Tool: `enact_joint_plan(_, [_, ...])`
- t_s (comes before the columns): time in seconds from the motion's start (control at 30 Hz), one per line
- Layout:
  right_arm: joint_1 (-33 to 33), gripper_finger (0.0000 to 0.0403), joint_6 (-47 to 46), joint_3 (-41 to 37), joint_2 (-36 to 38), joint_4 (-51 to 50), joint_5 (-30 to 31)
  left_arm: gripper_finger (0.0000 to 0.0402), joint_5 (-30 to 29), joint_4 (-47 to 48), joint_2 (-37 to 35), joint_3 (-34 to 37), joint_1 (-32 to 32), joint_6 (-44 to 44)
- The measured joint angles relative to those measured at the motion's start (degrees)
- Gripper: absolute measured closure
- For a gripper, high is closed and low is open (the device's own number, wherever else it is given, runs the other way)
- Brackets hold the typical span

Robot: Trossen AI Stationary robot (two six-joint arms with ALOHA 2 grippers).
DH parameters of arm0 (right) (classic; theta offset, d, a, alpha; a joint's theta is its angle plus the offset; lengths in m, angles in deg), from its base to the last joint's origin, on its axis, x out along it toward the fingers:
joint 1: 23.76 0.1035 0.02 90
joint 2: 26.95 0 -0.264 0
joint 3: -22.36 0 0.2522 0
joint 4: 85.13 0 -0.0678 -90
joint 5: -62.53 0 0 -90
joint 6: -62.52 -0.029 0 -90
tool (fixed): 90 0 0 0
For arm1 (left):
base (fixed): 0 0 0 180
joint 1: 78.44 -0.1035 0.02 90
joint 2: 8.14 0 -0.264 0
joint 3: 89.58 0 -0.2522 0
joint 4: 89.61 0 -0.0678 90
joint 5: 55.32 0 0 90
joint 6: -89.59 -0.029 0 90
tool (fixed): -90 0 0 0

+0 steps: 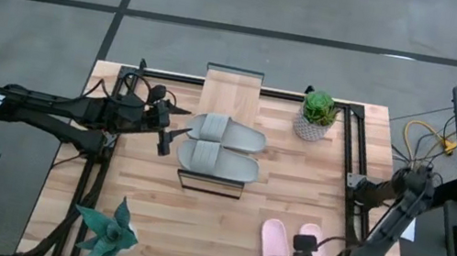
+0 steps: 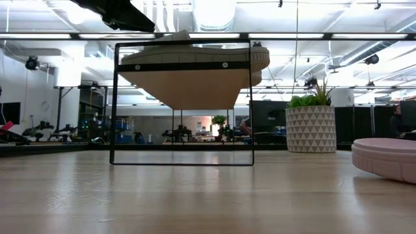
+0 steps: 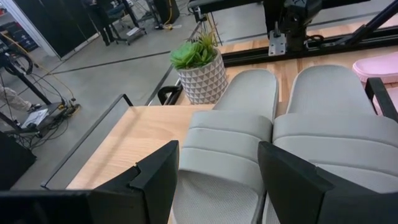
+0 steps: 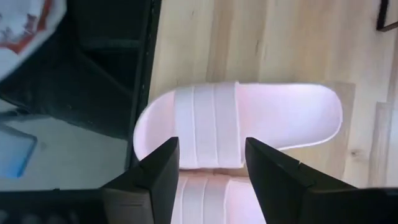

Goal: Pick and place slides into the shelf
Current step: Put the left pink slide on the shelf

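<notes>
I see the two grey slides (image 1: 222,146) lying side by side on top of the shelf (image 1: 233,83), just ahead of my left jaws (image 1: 167,127), which are released and hold nothing. The pink slides (image 1: 285,246) lie together on the table (image 1: 151,199), right under my right jaws (image 4: 210,163), also released above their straps. A potted plant (image 1: 315,115) stands beyond the shelf.

I see grey slides (image 1: 221,145), pale pink slides (image 1: 288,247), a light wood table (image 1: 293,185), and a white triangle-patterned pot (image 1: 310,128).
</notes>
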Motion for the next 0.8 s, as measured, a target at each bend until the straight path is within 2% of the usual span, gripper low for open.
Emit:
enact_joint_plan(0.37, [0.3,0.0234,0.1,-0.2,-7.9,-0.5,0.0,0.0198,0.0,-0.1,0.1,0.0,0.0,0.0])
enact_joint_plan(0.67, [-0.8,0.0245,-5.6,-0.2,-8.3,0.2,2.4,0.0198,0.0,-0.4,0.1,0.0,0.0,0.0])
enact_joint_plan(0.8, [-0.8,0.0253,-5.9,-0.2,-8.3,3.4,2.8,0.0198,0.0,-0.4,0.1,0.0,0.0,0.0])
